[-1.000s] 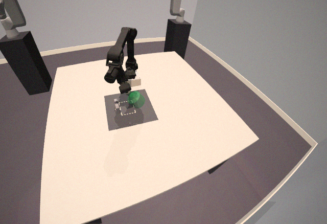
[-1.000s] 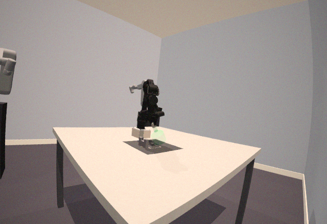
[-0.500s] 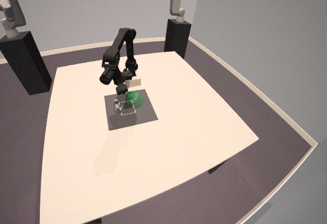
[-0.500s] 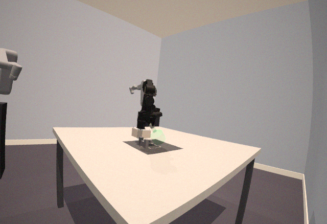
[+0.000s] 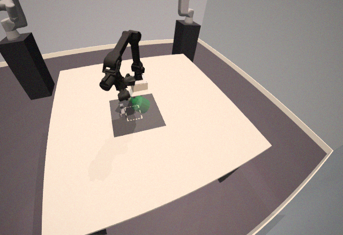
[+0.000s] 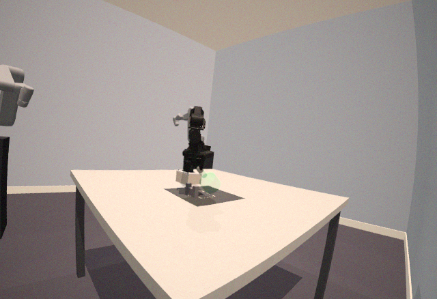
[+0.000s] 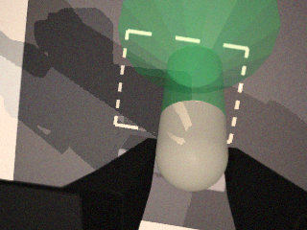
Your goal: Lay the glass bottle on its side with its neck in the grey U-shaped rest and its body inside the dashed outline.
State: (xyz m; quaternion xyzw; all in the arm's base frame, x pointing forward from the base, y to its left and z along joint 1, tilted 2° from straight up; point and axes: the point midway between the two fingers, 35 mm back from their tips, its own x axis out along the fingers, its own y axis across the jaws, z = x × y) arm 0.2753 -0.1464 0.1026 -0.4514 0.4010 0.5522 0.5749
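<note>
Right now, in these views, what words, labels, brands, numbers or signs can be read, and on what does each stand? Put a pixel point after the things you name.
None that can be read.
Glass bottle [image 5: 142,104] [image 6: 210,183] [image 7: 197,24]: no label or lettering shows.
Dark mat [image 5: 155,121] [image 6: 225,196]: a dashed outline, no characters.
Black arm [image 5: 134,49] [image 6: 194,136]: no brand legible at this size.

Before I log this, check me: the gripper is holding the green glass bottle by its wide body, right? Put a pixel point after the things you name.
Not by the body: the wrist view shows the gripper [image 7: 190,152] holding the green glass bottle [image 7: 194,98] [image 5: 142,104] [image 6: 210,183] by its pale-capped neck end.
</note>
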